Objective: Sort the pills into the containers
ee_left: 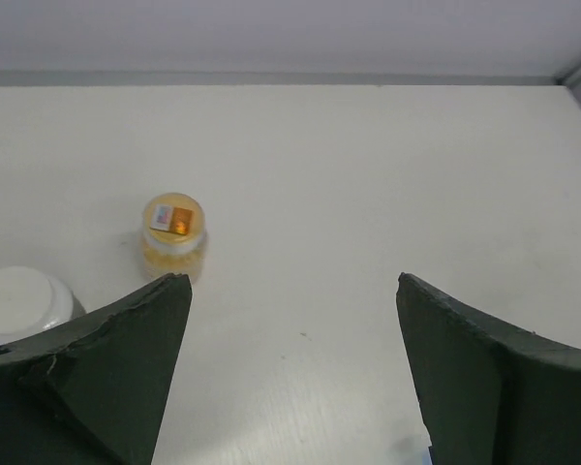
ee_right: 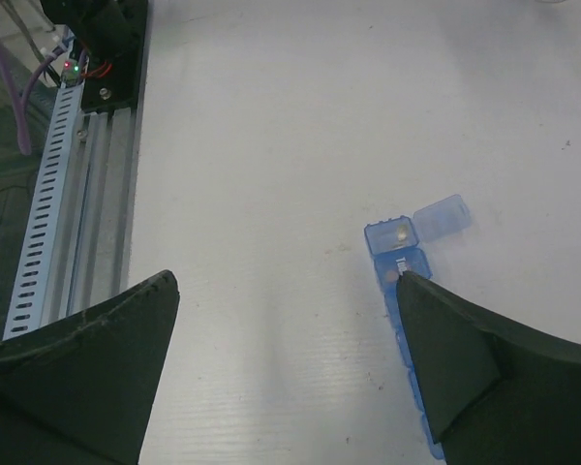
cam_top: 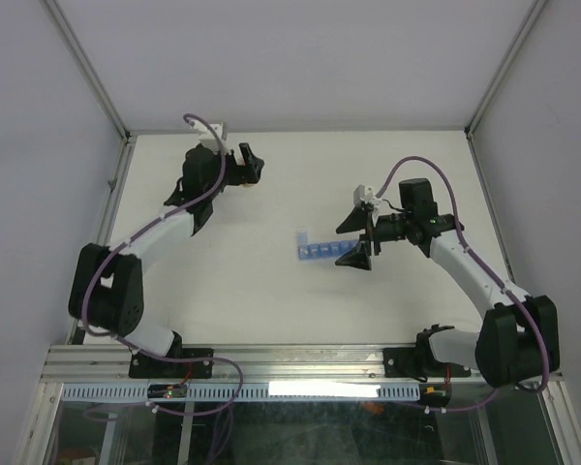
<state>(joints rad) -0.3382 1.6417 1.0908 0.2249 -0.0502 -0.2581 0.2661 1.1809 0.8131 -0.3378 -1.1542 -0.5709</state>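
Nearest me, the aluminium rail [cam_top: 300, 360] along the bench [cam_top: 271, 300] edge carries both arm bases.

Past it, a little toward 3 o'clock from the bench's middle, I see the right pincer [cam_top: 354, 240] with its jaws spread wide and nothing between them. The blue containers strip [cam_top: 324, 252] lies flat on the bench and runs out from that pincer toward 9 o'clock. In the right wrist view the pincer [ee_right: 289, 276] frames bare bench. The strip [ee_right: 399, 254] runs under the finger [ee_right: 465, 368] at 3 o'clock; whether the finger touches it I cannot tell. The end compartment stands open, its lid [ee_right: 441, 215] folded out to the side. There is a pale speck inside, too small for me to name.

Farthest off, toward 11 o'clock, the left pincer [cam_top: 252, 170] sits near the bench's back edge. Its wrist view shows the pincer [ee_left: 292, 281] gaping wide and gripping nothing. Just beyond its finger [ee_left: 107, 378] at 9 o'clock a small clear vial [ee_left: 173, 237] stands upright on the bench, apart from the finger. The pills [ee_left: 174, 257] show as an amber mass through its wall. A white round bottle stands beside the vial at 8 o'clock, partly hidden by that same finger.
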